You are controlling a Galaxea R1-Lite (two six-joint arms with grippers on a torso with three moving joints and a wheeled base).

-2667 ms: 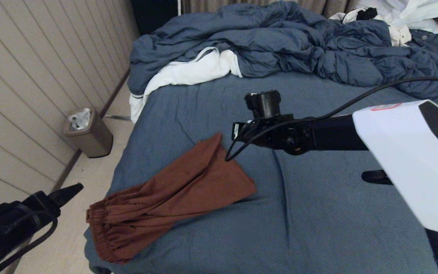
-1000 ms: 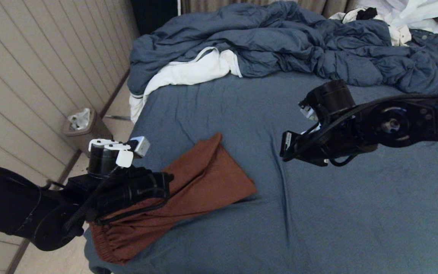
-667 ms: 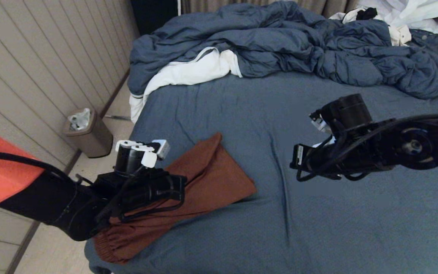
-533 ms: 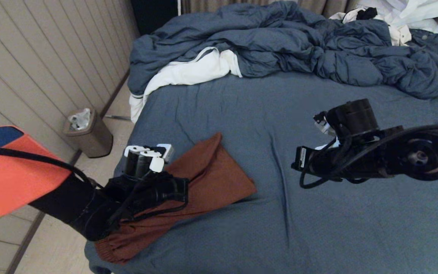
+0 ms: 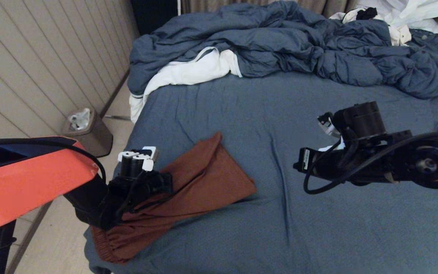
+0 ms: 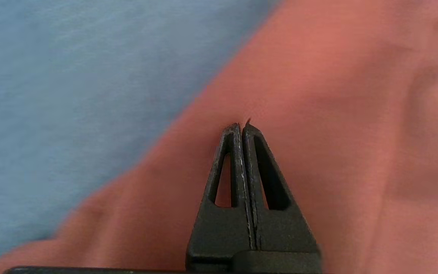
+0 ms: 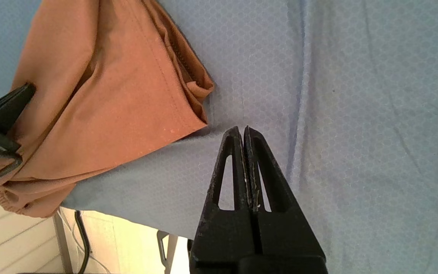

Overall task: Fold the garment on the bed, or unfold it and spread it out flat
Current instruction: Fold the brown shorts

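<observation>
Both wrist views alone show each end effector (image 6: 242,125) (image 7: 242,129) pressed together, left over the garment (image 6: 337,114).

The garment (image 5: 200,190) is a plain rust-brown, lying near the bed's front left corner. The bed (image 5: 318,228) wears a dark blue-grey sheet (up close in the right wrist view it shows a faint honeycomb weave). Along the far edge the rumpled duvet (image 5: 280,42) is a matching slate blue, with white clothes (image 5: 188,74) beside it. The left gripper (image 6: 242,127) and right gripper (image 7: 243,131) are black; the left arm's shell (image 5: 25,186) is orange. The bin (image 5: 89,137) is brown, the wall panelling (image 5: 32,76) beige.
</observation>
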